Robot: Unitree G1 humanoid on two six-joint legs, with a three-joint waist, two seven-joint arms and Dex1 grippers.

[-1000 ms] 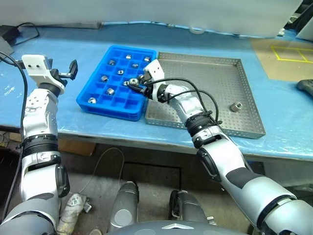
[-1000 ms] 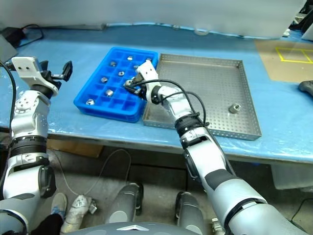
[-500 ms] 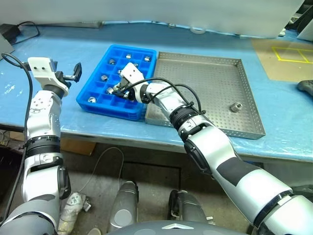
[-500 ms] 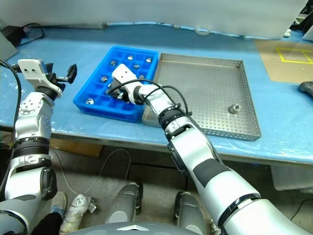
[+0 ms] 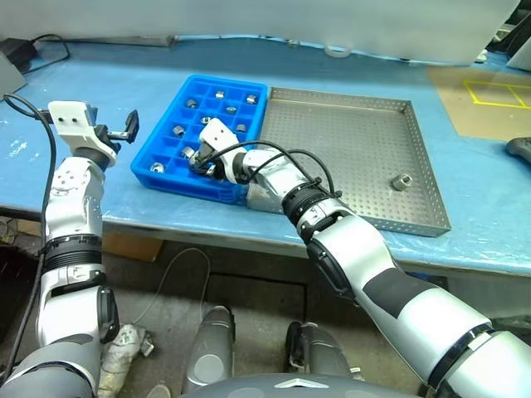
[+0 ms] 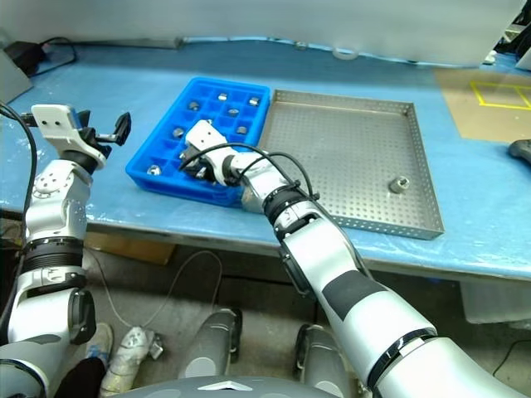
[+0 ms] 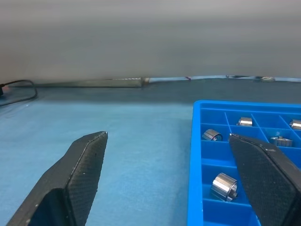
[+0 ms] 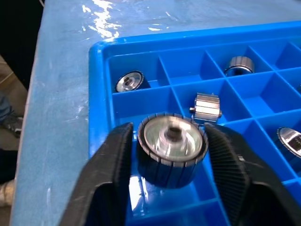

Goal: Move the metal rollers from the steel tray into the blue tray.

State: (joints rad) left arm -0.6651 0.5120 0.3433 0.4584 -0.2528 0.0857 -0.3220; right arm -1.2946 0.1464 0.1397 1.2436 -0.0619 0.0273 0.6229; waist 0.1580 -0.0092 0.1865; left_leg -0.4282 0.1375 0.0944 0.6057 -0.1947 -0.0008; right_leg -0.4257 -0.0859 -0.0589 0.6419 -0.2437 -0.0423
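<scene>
1. The right gripper (image 8: pixel 169 165) has swung from the seam between the two trays, where it was a second ago, to the middle of the near side of the blue tray (image 5: pixel 158 149), and now hangs low over one of its square cells.
2. Its jaws, clamped a second ago, have begun to part: in the right wrist view a roller (image 8: pixel 171 148) sits between the two fingers with a sliver of gap on each side, so whether it is still gripped or already let go, I cannot tell.
3. That roller is down in, or just above, a cell near the middle of the tray's front side; neighbouring cells already hold other metal rollers (image 5: pixel 177 131).
4. This looks like the drop-off, nearly done.
5. One roller (image 5: pixel 400 180) is left in the steel tray (image 5: pixel 348 108), near its right rim, well apart from the blue tray.
6. The left gripper (image 7: pixel 169 179) has barely moved: it hovers over the worktop (image 5: pixel 83 75) left of the blue tray, jaws spread wide and empty.
</scene>
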